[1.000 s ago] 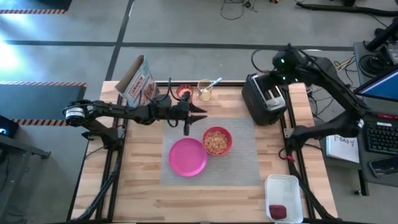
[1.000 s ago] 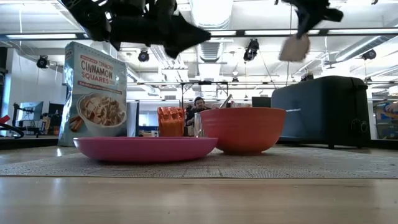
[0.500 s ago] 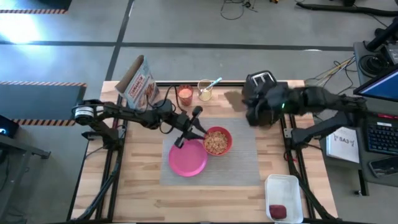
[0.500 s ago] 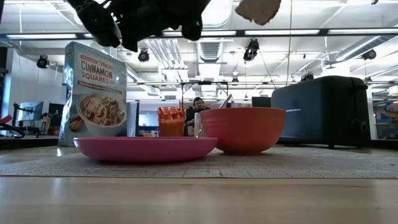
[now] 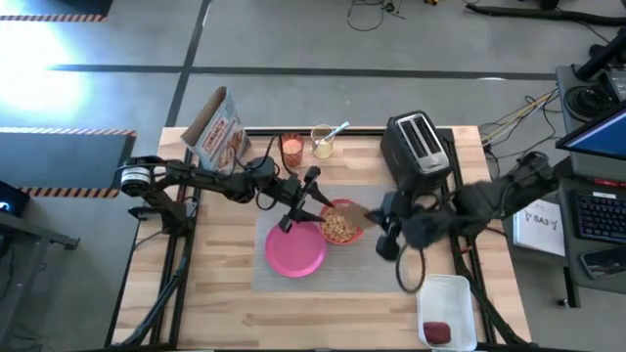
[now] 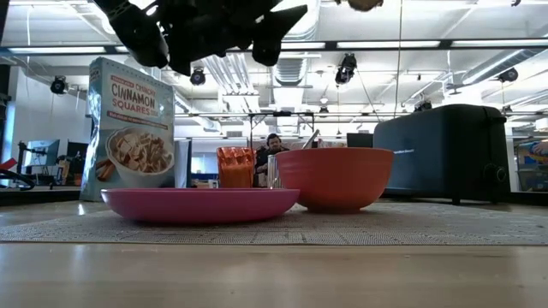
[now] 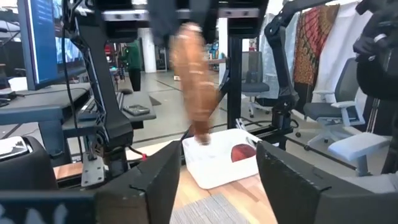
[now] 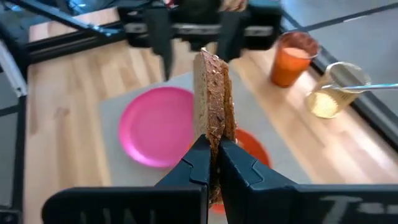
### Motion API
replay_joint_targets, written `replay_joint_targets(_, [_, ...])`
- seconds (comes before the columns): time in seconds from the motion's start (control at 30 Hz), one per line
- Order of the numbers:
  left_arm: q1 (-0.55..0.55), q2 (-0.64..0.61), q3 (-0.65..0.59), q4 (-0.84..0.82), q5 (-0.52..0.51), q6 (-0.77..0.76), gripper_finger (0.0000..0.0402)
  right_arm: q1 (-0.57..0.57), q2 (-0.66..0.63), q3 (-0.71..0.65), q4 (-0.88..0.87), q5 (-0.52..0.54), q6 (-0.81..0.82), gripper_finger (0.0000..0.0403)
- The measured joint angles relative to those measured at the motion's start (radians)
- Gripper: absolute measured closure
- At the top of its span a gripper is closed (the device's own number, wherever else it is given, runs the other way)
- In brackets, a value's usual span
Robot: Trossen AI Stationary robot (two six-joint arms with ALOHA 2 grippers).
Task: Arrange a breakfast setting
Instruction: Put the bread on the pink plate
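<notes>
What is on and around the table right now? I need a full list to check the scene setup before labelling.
Mat: one, grey, centre of the table.
Plate: one, pink, on the mat.
Bowl: one, orange-red, holding cereal, on the mat beside the plate.
Cup: one, orange, at the table's far edge.
Glass: one, clear, with a utensil in it, beside the cup.
Cereal box: one, far left corner.
Toaster: one, black, far right.
Tray: one, white, near right corner.
Apple: one, red, in the tray.
Toast slice: one, brown, held in the air over the bowl.
Left gripper: open, above the plate and bowl, facing the toast.
Right gripper: shut on the toast slice.
</notes>
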Motion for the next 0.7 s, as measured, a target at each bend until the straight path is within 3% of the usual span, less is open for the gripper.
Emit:
replay_joint_targets(0.3, [-0.008,0.000,0.001,-0.005,0.000,-0.006,0.0178,0.120,0.068,0.000,0.004,0.134,0.106,0.0394])
replay_joint_targets(0.7, [-0.041,-0.002,0.021,-0.020,0.002,-0.002,0.0178,0.125,0.167,0.000,0.025,0.145,0.094,0.0394])
